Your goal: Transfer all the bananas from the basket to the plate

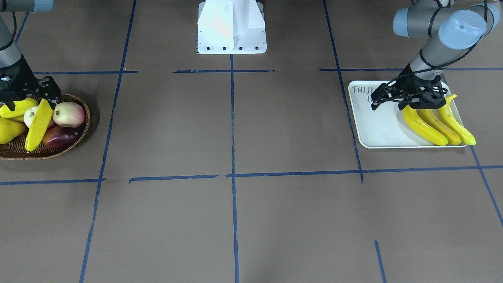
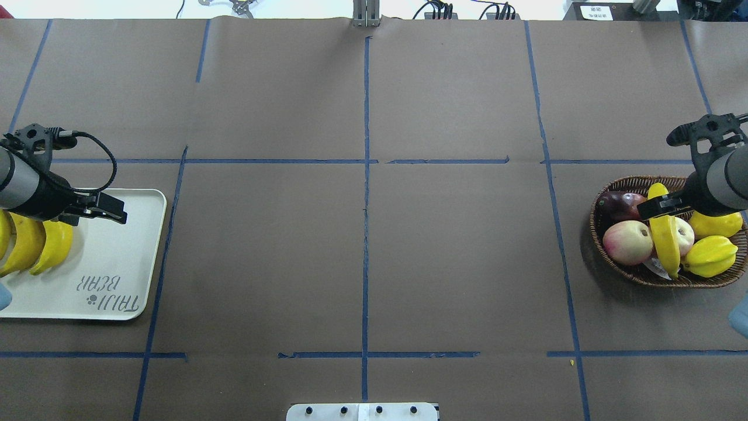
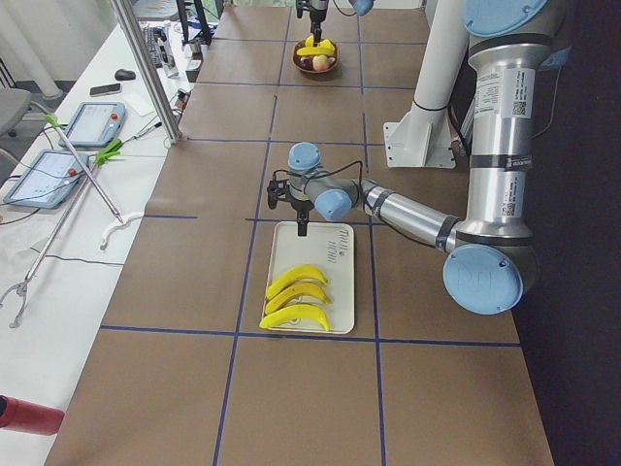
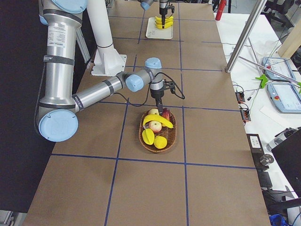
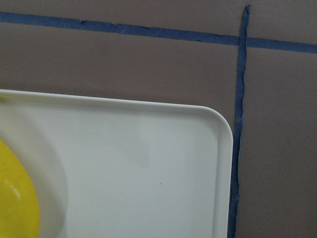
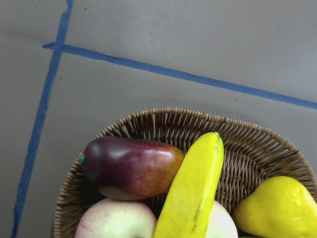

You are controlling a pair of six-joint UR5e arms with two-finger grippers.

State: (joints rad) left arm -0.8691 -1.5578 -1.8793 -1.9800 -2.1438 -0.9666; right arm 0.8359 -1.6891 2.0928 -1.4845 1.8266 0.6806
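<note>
Three bananas [image 1: 436, 125] lie side by side on the cream plate [image 1: 377, 129], printed "TAIJI BEAR". My left gripper [image 1: 387, 103] hovers just over the plate beside their stem ends, open and empty; it also shows in the overhead view [image 2: 111, 209]. A fourth banana [image 2: 666, 240] lies across the other fruit in the brown wicker basket [image 2: 602, 219]. My right gripper [image 2: 660, 206] is low over that banana's far end, and its jaws look open. The right wrist view shows the banana [image 6: 193, 193] resting on the fruit, with no fingers in that view.
The basket also holds a dark red mango [image 2: 619, 202], a pink apple [image 2: 628, 242], a yellow pear [image 2: 716, 224] and a stubby yellow-green fruit [image 2: 710, 257]. The white robot base [image 1: 232, 27] stands at the table's middle edge. Blue tape lines cross the brown table.
</note>
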